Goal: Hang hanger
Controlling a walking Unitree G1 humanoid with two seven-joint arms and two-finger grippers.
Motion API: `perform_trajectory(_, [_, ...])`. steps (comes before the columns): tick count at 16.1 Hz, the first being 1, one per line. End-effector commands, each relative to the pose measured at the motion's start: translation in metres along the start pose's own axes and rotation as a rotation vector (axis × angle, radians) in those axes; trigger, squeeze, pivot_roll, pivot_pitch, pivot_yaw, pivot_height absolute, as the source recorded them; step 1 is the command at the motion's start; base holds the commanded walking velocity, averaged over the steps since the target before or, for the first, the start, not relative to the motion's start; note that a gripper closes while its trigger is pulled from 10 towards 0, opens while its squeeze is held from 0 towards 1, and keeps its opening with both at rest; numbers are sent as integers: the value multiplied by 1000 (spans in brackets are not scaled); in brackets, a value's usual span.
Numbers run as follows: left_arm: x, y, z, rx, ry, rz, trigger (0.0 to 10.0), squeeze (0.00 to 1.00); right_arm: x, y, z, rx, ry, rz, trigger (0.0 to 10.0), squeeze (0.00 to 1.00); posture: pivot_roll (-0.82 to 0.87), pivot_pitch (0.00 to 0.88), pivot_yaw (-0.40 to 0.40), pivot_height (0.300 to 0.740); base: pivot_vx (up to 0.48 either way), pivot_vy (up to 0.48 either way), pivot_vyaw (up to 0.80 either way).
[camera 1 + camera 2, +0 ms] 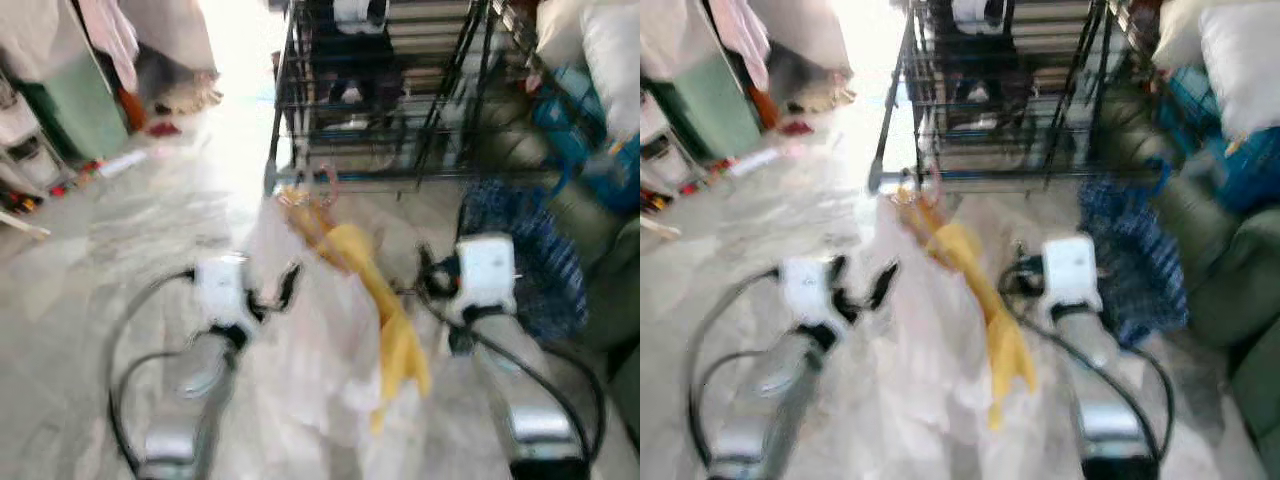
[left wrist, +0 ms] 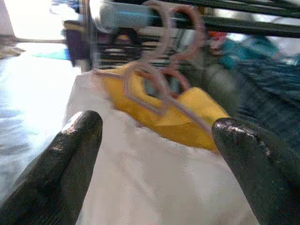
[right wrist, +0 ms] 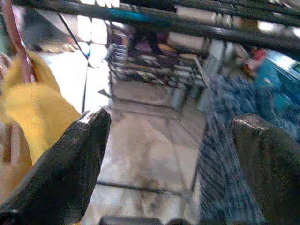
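Observation:
All views are blurred. Pink wire hangers (image 2: 161, 70) carry a yellow garment (image 1: 375, 290) and a white garment (image 1: 310, 350), which hang between my two arms. Their hooks (image 1: 322, 183) reach up by a dark rail (image 2: 234, 23) at the top front edge of the black rack; I cannot tell whether they rest on it. My left gripper (image 1: 275, 290) is open just left of the white cloth, its fingertips (image 2: 77, 140) apart with nothing held. My right gripper (image 1: 430, 280) is open to the right of the yellow garment (image 3: 33, 108), fingers (image 3: 75, 164) spread and empty.
A black wire rack (image 1: 380, 90) with stacked items stands straight ahead. A blue checked cloth (image 1: 530, 250) drapes beside a green sofa (image 1: 600, 230) on the right. Clutter and a green cabinet (image 1: 80, 100) are at the far left. Pale marble floor (image 1: 100, 260) lies on the left.

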State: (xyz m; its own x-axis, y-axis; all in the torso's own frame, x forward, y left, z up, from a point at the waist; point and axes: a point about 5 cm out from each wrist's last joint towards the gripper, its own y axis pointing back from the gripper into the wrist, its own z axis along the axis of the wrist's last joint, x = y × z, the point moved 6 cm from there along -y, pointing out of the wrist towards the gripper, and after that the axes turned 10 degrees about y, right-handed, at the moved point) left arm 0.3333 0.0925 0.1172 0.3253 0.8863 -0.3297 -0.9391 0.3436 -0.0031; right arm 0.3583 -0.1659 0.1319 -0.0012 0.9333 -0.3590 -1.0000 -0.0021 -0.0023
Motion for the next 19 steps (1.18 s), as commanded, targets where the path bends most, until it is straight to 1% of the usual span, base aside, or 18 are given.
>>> perform_trajectory(1, [5,1,1,7,-14,9,10000,0,2,-1,7,-20,-9,-1,10000,0,-115,53,70,740,0,465,0])
perform_trajectory(3, [4,1,-1,11,-12,4,10000,0,3,-1,7,-20,-9,-5,10000,0,-115,52,71,740,0,292,0])
perform_trajectory(5, [3,1,-1,6,-18,1,10000,0,3,-1,6,-20,-9,-6,10000,0,-115,54,70,740,0,0,0])
perform_trajectory(6, [1,1,4,-25,-28,-12,10000,0,3,-1,7,-22,-8,-6,10000,0,-116,55,70,740,0,0,0])
perform_trajectory(7, [2,1,8,-54,-34,-5,10000,0,3,-1,7,-24,-5,-8,10000,0,-115,55,70,740,0,0,0])
perform_trajectory(8, [4,1,12,-83,-67,-3,10000,0,3,-1,6,-24,-5,-12,10000,0,-115,55,70,740,0,0,0])
perform_trajectory(9, [6,0,14,-103,-137,4,10000,0,4,-1,5,-23,-5,-13,10000,0,-115,57,69,740,0,0,0])
perform_trajectory(10, [14,0,10,-102,-179,48,10000,0,4,0,4,-21,-6,-15,10000,0,-115,56,70,740,0,0,0])
perform_trajectory(11, [26,0,7,-94,-180,105,10000,0,5,1,3,-19,-9,-17,10000,0,-118,56,71,740,0,0,0])
perform_trajectory(12, [42,4,8,-99,-169,193,10000,0,5,3,-1,-10,-13,-19,10000,0,-118,56,71,740,0,0,0])
perform_trajectory(13, [53,8,9,-88,-156,222,10000,0,3,4,-5,4,-24,-20,10000,0,-106,52,62,740,0,0,0])
perform_trajectory(14, [57,11,10,-81,-172,225,10000,0,2,4,-8,17,-37,-21,10000,0,-106,52,62,740,0,0,0])
perform_trajectory(15, [57,12,10,-68,-200,192,10000,0,2,4,-10,23,-39,-15,10000,0,-94,50,58,740,0,0,0])
perform_trajectory(16, [56,13,10,-40,-255,127,10000,0,4,4,-12,30,-46,6,10000,0,-88,47,61,740,0,0,0])
perform_trajectory(17, [55,13,12,-35,-270,89,10000,0,4,3,-11,28,-47,15,10000,0,-87,46,65,740,0,0,0])
perform_trajectory(18, [66,10,19,-40,-290,117,10000,0,-3,2,1,-19,-9,13,10000,0,-91,34,74,740,0,0,0])
perform_trajectory(19, [71,9,26,-65,-300,132,10000,0,-13,3,4,-29,-22,-19,10000,0,-92,29,77,740,0,0,0])
